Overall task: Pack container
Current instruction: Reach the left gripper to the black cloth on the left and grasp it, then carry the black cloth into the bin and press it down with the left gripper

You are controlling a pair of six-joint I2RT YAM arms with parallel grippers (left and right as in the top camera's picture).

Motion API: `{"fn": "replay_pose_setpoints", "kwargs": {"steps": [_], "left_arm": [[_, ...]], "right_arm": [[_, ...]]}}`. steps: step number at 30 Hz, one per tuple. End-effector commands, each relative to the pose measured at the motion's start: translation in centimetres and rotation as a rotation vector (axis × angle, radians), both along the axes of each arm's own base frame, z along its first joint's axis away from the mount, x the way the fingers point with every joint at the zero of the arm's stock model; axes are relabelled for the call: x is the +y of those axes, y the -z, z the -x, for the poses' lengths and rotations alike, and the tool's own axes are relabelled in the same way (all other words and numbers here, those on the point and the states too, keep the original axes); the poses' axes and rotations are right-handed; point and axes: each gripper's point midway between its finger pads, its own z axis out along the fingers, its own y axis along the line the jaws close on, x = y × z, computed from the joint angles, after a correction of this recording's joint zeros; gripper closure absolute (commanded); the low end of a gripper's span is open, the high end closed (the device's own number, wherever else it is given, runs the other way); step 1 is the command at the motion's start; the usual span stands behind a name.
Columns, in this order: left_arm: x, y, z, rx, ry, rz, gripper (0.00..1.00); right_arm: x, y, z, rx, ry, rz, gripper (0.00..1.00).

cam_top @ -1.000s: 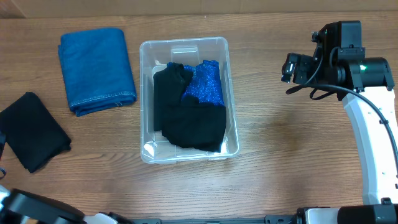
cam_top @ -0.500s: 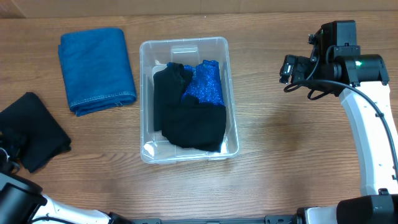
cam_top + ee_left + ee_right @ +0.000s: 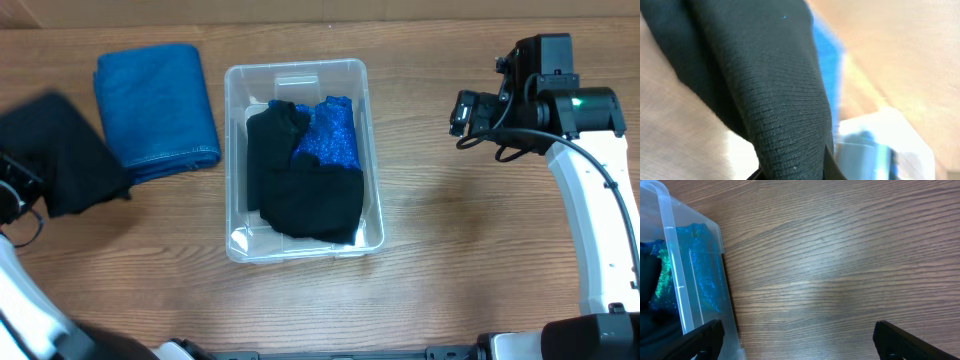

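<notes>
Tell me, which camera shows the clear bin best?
Overhead: the whole bin with the clothes inside. The right wrist catches only one corner; the left wrist a blurred edge behind the black cloth.

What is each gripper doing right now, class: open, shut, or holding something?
Left gripper: shut, holding the black knitted fabric cloth.
Right gripper: open, holding nothing.

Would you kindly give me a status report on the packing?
Left gripper shut on black cloth. Right gripper open, empty, right of container. Container part-filled with clothes. Folded blue cloth lies between black cloth and container.
</notes>
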Motion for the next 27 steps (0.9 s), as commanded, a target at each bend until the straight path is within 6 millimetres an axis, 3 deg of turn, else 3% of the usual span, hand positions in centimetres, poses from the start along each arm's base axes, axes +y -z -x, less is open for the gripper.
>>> {"fn": "replay_pose_setpoints", "kwargs": {"steps": [1,3,5,8,11,12,16,19,22,27], "left_arm": [[-11.7,-10.3,0.4,-0.236,0.253,-0.093,0.96],[-17.9,-12.2,0.7,-0.289,0.415,-0.139,0.96],[-24.1,-11.7,1.3,-0.297,0.619,-0.257,0.96],[-31.2,-7.6,2.7,-0.223,0.95,-0.493,0.96],[-35.4,-3.6,3.9,-0.187,1.241,-0.64,0.96],[-36.8,-1.5,4.2,-0.164,1.373,-0.697,0.96],[-37.4,4.0,3.6,-0.005,1.515,-0.776,0.96],[-37.6,7.1,3.5,0.101,1.561,-0.731,0.96],[-37.8,8.7,4.9,0.17,1.64,-0.708,0.96],[-40.0,9.3,8.3,0.185,1.81,-0.717,0.96]], "right_arm": [[0.2,-0.1,0.0,-0.003,-0.007,-0.004,0.0],[-0.1,-0.2,0.0,-0.003,0.002,-0.004,0.0],[-1.3,-0.2,-0.2,-0.008,0.052,-0.015,0.0],[-2.5,-0.1,0.1,0.003,0.085,-0.028,0.0],[-2.5,-0.1,0.0,0.002,0.085,-0.032,0.0],[-2.5,-0.1,0.1,0.003,0.086,-0.032,0.0],[-2.5,-0.1,0.1,0.004,0.086,-0.032,0.0],[-2.5,-0.1,0.1,0.005,0.086,-0.031,0.0],[-2.5,-0.1,0.1,0.005,0.086,-0.031,0.0],[-2.5,-0.1,0.0,0.002,0.086,-0.03,0.0]]}}
